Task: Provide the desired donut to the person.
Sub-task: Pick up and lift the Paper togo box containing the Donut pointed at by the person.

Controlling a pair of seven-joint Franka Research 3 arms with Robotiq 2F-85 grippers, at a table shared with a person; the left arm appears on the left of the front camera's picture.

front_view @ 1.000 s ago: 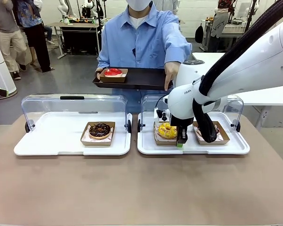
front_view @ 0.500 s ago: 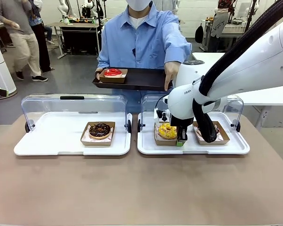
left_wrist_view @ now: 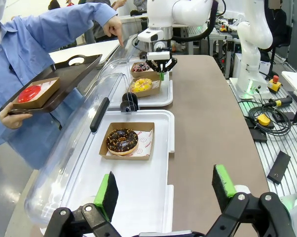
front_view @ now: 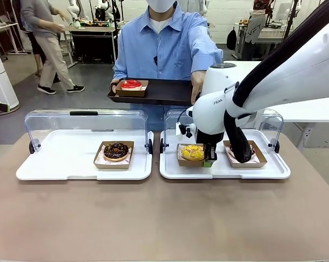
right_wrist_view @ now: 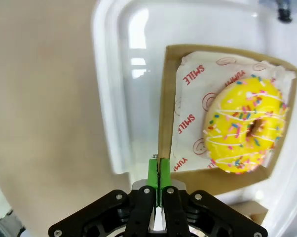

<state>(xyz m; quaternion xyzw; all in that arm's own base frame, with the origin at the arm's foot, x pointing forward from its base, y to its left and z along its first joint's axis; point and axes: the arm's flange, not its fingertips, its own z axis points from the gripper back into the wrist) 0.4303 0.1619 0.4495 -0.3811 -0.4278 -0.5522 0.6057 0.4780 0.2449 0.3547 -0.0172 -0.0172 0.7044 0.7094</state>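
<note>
A yellow sprinkled donut [front_view: 193, 152] [right_wrist_view: 244, 123] [left_wrist_view: 141, 85] lies in a brown cardboard box [right_wrist_view: 164, 98] on the right white tray [front_view: 263, 170]. My right gripper [front_view: 209, 162] [right_wrist_view: 159, 170] is shut on that box's near edge. The person [front_view: 164, 43] in a blue shirt stands across the table, one hand [front_view: 197, 87] pointing down toward the yellow donut, the other holding a black tray [front_view: 164, 90] with a red donut [front_view: 131, 84]. My left gripper [left_wrist_view: 164, 186] hangs open to the left of the left white tray [left_wrist_view: 153, 197], nothing between its fingers.
A chocolate donut [front_view: 116, 150] [left_wrist_view: 122, 140] sits boxed on the left white tray [front_view: 55, 164]. Another dark donut [front_view: 252, 148] lies right of the yellow one, partly behind my right arm. Clear lids [front_view: 85, 123] stand open behind both trays. The tabletop [front_view: 164, 218] is bare in front.
My right gripper has closed on the box's edge and risen a little. The box with the yellow donut has come up slightly and shifted left. The left arm has stayed still.
</note>
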